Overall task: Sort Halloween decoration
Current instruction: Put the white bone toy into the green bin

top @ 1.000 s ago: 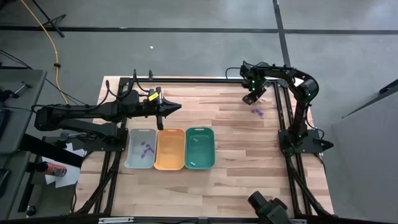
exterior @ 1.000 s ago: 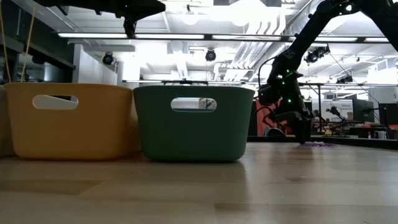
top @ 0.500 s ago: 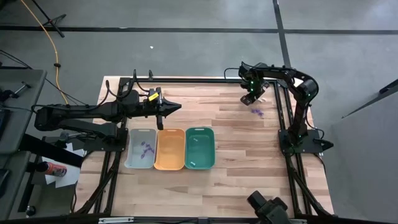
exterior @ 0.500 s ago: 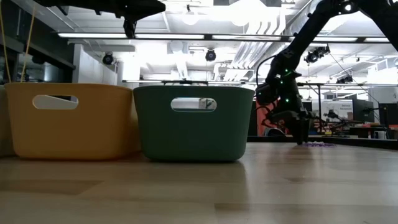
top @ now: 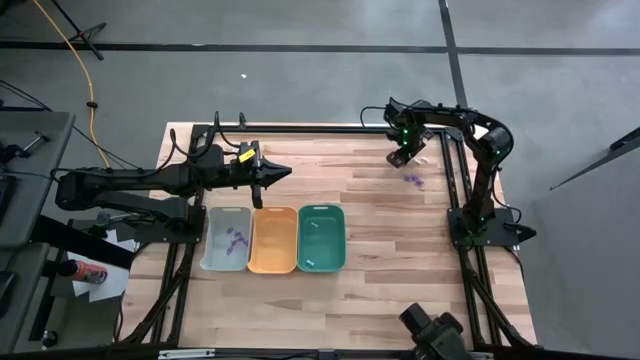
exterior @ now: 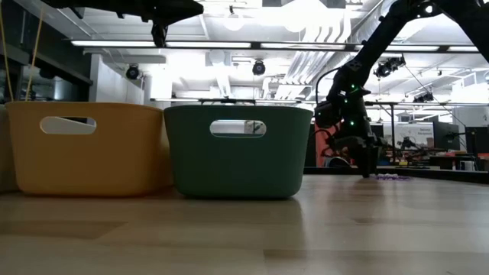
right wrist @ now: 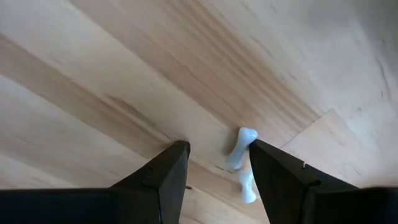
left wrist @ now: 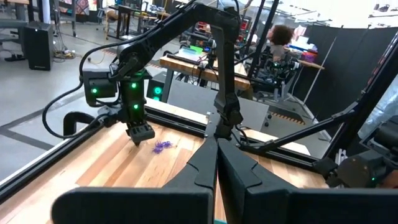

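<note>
— Pale planks run across the desk point(top: 370, 215), grey floor all round it. Where do things stand, taking the teal tray point(top: 321, 238) as the mark?

— That tray is the end one of a row of three: the orange tray point(top: 273, 239) touches it, and the grey tray point(top: 226, 238) comes after that, on the side away from the teal one. Purple pieces point(top: 235, 239) lie in the grey tray, and a few white bits point(top: 316, 228) in the teal one.

— And what is still loose?

— A small purple cluster point(top: 413, 181) lies on the planks, well away from the teal tray, toward the right arm's post. A white stick-like piece point(right wrist: 242, 161) lies farther still, under the right tool point(top: 402, 157).

— How does that tool stand?

— Low over the wood, its jaws apart and nothing gripped. The white piece sits between the two fingers point(right wrist: 163, 180), close against one of them.

— The other arm?

— The left tool point(top: 281, 171) hangs beyond the grey and orange trays, its fingers pressed together and holding nothing, pointing across the desk.
</note>
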Motion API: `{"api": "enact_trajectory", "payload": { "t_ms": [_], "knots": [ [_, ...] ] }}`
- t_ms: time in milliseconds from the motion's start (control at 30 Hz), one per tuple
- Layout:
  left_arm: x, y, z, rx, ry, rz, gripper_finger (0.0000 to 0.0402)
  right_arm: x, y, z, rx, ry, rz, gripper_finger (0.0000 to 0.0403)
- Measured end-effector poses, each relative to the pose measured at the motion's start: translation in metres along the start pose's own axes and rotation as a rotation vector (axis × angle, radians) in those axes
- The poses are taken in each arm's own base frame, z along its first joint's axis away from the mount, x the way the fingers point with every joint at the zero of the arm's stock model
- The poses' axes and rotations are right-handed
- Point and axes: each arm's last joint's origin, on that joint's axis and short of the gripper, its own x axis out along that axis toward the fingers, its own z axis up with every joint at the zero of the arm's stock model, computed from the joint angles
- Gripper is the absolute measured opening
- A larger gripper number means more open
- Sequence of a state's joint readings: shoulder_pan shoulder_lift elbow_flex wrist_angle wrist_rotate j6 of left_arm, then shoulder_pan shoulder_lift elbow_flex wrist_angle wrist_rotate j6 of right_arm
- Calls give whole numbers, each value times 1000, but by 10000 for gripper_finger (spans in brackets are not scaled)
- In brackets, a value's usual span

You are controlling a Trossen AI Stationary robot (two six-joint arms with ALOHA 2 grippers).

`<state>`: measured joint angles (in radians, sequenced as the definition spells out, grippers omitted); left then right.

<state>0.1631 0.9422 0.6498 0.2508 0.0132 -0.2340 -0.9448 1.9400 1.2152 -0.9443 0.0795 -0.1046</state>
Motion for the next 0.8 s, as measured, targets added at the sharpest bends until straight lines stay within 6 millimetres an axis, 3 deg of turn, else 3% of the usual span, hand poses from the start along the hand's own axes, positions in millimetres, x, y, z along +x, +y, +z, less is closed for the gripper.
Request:
{"api": "enact_trajectory", "payload": {
  "t_ms": [167,467,667,800],
  "knots": [
    [0,0,0,-1,0,0,0,0,-5,0,53,-9,4,151],
    [0,0,0,-29,5,1,1,0,-7,2,103,-25,-31,13],
    [0,1,-2,-49,21,6,1,0,-5,2,93,-23,-35,26],
    [0,1,-2,-52,22,6,1,0,-1,2,64,-20,-41,12]
  ]
}}
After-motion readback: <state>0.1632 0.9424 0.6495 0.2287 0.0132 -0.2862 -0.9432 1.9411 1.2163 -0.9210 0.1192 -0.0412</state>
